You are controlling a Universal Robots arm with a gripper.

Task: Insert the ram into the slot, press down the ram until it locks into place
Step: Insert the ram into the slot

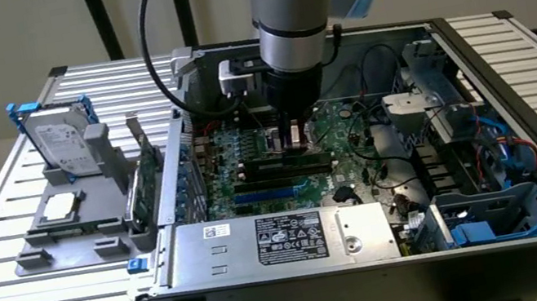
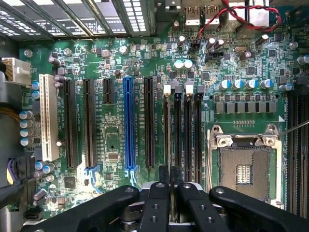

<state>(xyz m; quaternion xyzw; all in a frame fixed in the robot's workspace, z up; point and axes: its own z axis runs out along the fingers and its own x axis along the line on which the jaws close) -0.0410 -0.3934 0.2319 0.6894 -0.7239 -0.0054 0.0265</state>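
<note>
My gripper (image 1: 296, 144) hangs inside the open computer case, low over the row of black memory slots (image 2: 188, 130). Its fingers (image 2: 158, 203) stand nearly together with only a thin gap, shut on the ram (image 1: 274, 166). In the exterior view the ram is a long dark and green stick lying along the slot (image 1: 251, 180) right under the fingertips. From the wrist I see the ram edge-on as a thin line (image 2: 169, 130) running along the memory slot closest to the blue slot. White end clips (image 2: 167, 88) mark the slots' far ends.
A blue slot (image 2: 128, 125), other black slots (image 2: 88, 123) and a white slot (image 2: 47, 118) lie beside the memory slots. The processor socket (image 2: 244, 166) sits on the other side. A power supply (image 1: 278, 240), cables (image 1: 388, 171) and a drive cage (image 1: 501, 213) crowd the case (image 1: 523, 89).
</note>
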